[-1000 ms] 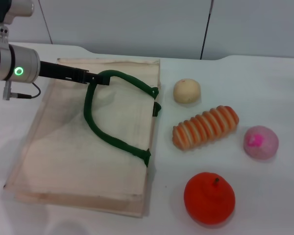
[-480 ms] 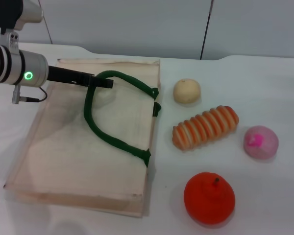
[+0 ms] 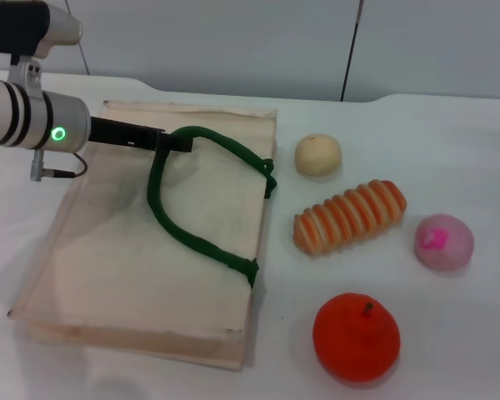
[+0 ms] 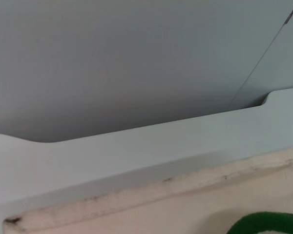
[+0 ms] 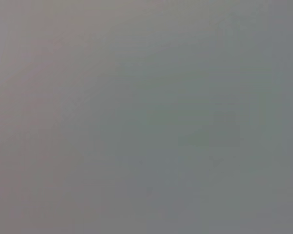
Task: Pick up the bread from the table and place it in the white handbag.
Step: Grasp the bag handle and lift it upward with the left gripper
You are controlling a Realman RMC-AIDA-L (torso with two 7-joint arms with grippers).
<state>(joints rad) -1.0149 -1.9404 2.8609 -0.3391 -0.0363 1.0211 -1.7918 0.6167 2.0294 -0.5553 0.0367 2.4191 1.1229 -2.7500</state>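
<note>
The bread (image 3: 350,217), a ridged loaf with orange and cream stripes, lies on the white table (image 3: 450,150) just right of the white handbag (image 3: 108,250). The handbag lies flat, its green rope handle (image 3: 183,233) looping across its top face. My left gripper (image 3: 177,142) reaches in from the left over the bag and is closing around the top of that handle, which is raised slightly. The left wrist view shows the handbag's far edge (image 4: 185,187) and a bit of the green handle (image 4: 268,223). My right gripper is out of view.
A small round beige bun (image 3: 317,155) sits behind the bread. A pink ball (image 3: 443,242) lies to its right, and an orange fruit (image 3: 356,337) sits in front near the table's front edge. A grey wall stands behind the table.
My left gripper has moved rightward over the bag, taking the top of the green handle with it. The bag's far right corner has shifted slightly right. The bread has not moved.
</note>
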